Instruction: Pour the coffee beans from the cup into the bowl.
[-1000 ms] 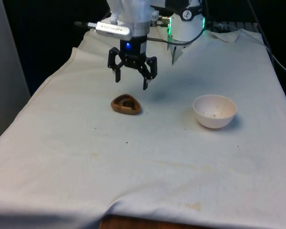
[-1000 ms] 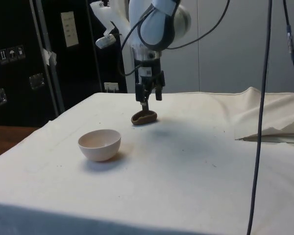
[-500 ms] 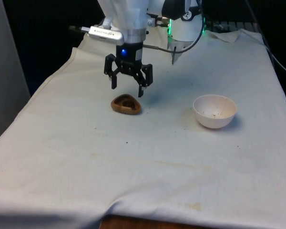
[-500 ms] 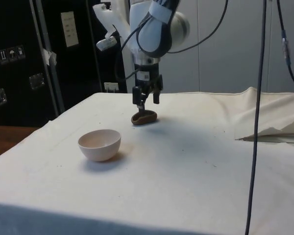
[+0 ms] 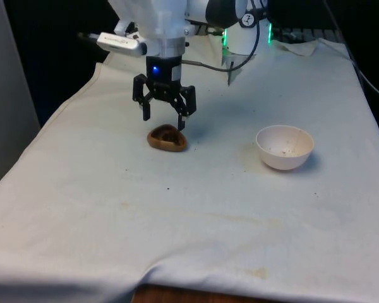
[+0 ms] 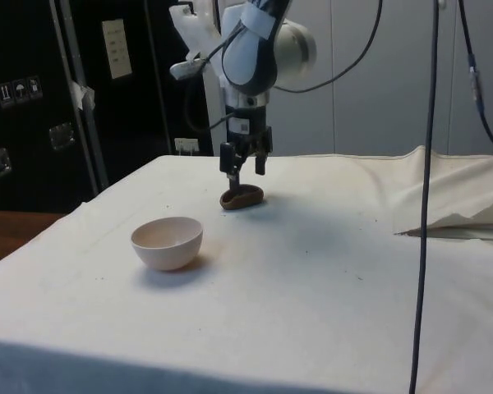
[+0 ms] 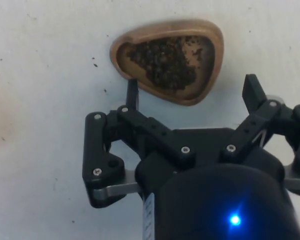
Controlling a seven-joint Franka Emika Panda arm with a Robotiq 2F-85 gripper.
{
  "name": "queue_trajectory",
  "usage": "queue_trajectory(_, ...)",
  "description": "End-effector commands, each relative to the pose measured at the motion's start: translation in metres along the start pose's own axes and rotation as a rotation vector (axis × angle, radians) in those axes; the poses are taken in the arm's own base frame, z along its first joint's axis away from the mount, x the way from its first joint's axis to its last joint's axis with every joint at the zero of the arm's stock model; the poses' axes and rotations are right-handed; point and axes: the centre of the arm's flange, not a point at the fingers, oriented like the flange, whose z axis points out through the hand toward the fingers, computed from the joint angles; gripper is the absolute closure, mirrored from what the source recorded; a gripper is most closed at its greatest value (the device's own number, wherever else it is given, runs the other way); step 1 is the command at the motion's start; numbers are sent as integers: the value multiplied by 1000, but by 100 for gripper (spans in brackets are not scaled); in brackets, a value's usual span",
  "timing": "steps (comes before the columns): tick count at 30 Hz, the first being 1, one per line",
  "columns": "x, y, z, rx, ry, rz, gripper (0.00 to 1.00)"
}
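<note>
Hovering released, my claw (image 5: 163, 117) flanks a teardrop wooden cup (image 7: 168, 60); wrist view reveals coffee beans (image 7: 166, 60); smooth white bowl (image 5: 284, 146) apart.

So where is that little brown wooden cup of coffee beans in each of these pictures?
Front view: the wooden cup sits on the white cloth towards the front view's left, just below the open claw.
Side view: the wooden cup is beyond the white bowl, under the claw.
Wrist view: the wooden cup lies just beyond the claw.
Shared landmark: the claw.
</note>
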Motion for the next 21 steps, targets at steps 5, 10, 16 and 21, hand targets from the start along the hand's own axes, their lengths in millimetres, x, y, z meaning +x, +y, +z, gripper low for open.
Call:
queue_trajectory(5, 1, 1, 1, 45, 1, 16, 0)
queue_trajectory(10, 0, 5, 5, 57, -7, 43, 0)
queue_trajectory(16, -1, 7, 7, 69, -16, 82, 0)
queue_trajectory(21, -1, 7, 6, 83, -19, 102, 0)
